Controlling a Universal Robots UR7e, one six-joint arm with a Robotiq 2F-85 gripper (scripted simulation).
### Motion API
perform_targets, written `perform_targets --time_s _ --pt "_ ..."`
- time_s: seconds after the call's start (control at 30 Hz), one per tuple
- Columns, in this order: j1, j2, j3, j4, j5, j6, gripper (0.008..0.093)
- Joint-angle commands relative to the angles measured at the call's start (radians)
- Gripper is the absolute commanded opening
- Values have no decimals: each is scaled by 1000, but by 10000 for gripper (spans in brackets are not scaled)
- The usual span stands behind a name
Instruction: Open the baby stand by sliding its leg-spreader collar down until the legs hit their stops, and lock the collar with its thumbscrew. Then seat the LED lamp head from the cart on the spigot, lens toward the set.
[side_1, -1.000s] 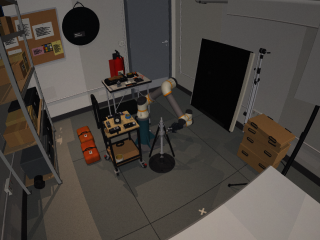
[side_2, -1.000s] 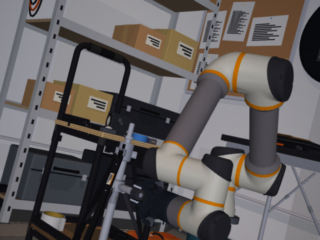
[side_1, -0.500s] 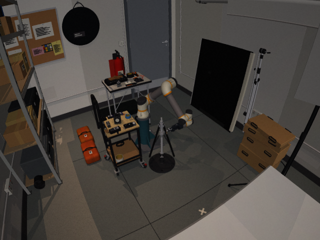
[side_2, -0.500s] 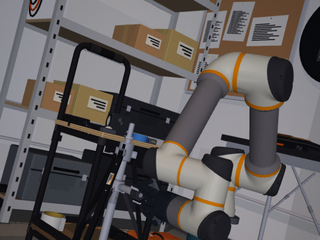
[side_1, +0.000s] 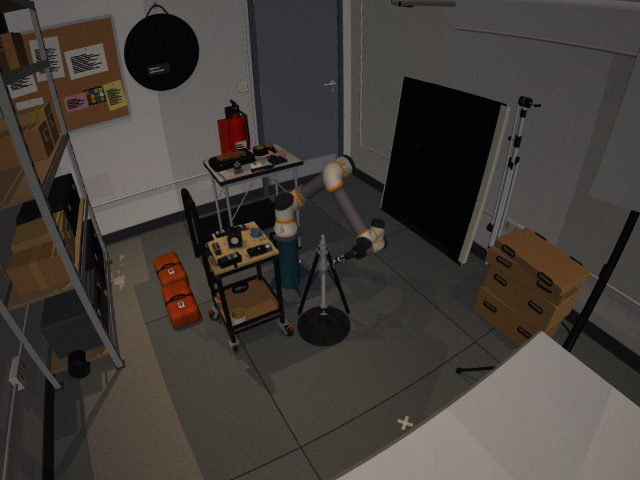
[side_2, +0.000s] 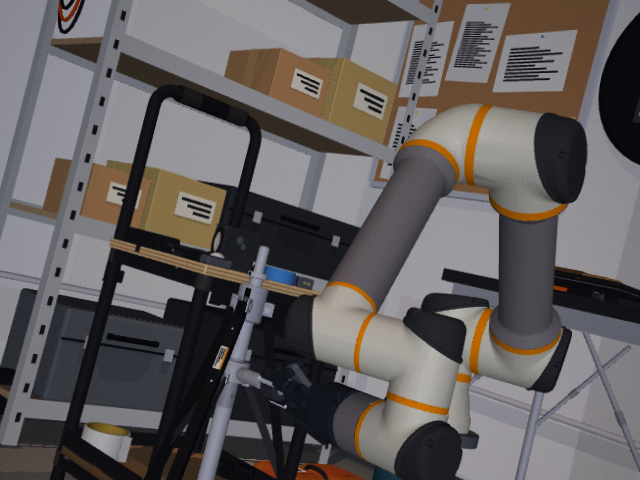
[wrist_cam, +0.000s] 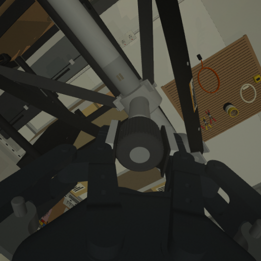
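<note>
The baby stand (side_1: 323, 279) rises on a round black base in the middle of the floor, its grey column (side_2: 243, 330) flanked by black legs spread outward. The leg-spreader collar (wrist_cam: 140, 95) sits high on the column, and my gripper (wrist_cam: 138, 140) is closed around the collar's knurled black thumbscrew (wrist_cam: 138, 143) from the stand's right. The bare spigot (side_2: 262, 257) tops the column. The LED lamp head (side_1: 235, 239) rests on the top shelf of the wooden cart (side_1: 243, 281) just left of the stand.
Behind the stand are my pedestal (side_1: 288, 258) and a folding table (side_1: 253, 163) with gear. A black flag panel (side_1: 442, 165) leans at the right, brown cases (side_1: 530, 284) beside it. Orange cases (side_1: 176, 289) and steel shelving (side_1: 41, 206) stand to the left.
</note>
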Motion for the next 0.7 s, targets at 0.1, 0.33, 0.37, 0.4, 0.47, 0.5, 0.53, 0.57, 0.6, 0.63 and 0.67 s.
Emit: perform_targets --time_s 0.1,0.33,0.37,0.4,0.47,0.5,0.53,0.57,0.6,0.63,0.67 --pt "0 -1 0 0 0 -71 80" --pt "0 -1 0 0 0 -172 80" --pt "0 -1 0 0 0 -184 80" --pt "0 -1 0 0 0 -195 80" --pt "0 -1 0 0 0 -215 80" --pt "0 -1 0 0 0 -224 80" --pt "0 -1 0 0 0 -233 80" --pt "0 -1 0 0 0 -241 80" --pt "0 -1 0 0 0 -248 80" --pt "0 -1 0 0 0 -254 80" --pt "0 -1 0 0 0 -260 80"
